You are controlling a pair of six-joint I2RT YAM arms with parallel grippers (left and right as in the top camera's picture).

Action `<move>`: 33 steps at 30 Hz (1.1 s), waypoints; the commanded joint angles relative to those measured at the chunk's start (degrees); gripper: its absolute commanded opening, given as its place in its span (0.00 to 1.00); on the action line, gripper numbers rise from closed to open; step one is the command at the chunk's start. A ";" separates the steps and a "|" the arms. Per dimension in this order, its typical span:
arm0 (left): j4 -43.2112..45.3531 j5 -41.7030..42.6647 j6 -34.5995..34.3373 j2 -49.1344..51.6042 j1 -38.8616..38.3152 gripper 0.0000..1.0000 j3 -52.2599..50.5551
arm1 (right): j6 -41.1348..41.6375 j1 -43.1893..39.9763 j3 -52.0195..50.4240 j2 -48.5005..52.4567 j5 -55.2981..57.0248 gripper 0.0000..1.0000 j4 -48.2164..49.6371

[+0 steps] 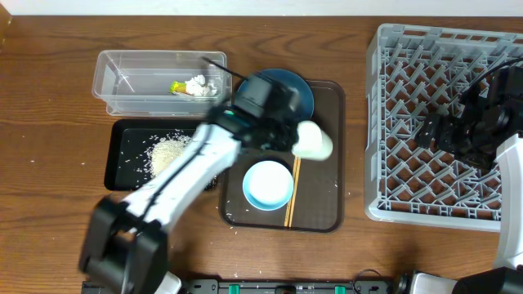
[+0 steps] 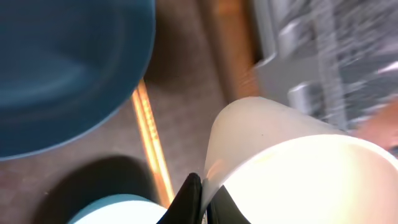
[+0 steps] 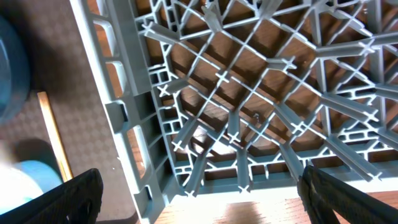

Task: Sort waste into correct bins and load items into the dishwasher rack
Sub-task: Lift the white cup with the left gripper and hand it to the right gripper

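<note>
Matt plastic rack (image 1: 376, 122) (grey) — smooth

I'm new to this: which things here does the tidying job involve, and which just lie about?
Job: white cup, blue dish, white bowl, chopsticks, rack, clear tub, wrapper, tissue, black tray, rice.
Lying about: brown serving tray, table.

Rack (image 1: 374, 122) right of serving tray (image 1: 323, 180); tub (image 1: 106, 82) behind shallow tray (image 1: 122, 163).

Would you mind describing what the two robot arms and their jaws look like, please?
Both arms are alike: the left arm and right arm have smooth white tubular links with black joints and black wrist heads. The jaws are black. A thin black cable runs from the left wrist.
</note>
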 commanded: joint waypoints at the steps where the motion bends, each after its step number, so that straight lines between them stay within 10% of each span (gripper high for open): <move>1: 2.03 17.79 -6.97 -0.26 4.31 0.06 0.96 | -8.46 0.50 -0.35 -0.09 -12.79 0.99 0.52; 9: 13.46 33.66 -16.59 0.85 7.58 0.07 0.90 | -36.06 5.14 -6.08 -0.09 -51.82 0.99 0.26; 25: 14.45 38.34 -18.64 0.85 3.50 0.06 0.81 | -28.74 13.11 -9.46 -0.09 -59.67 0.98 19.37; 33: 14.49 38.25 -18.62 0.85 3.34 0.06 0.81 | -27.96 16.00 -9.46 -0.09 -62.53 0.74 19.67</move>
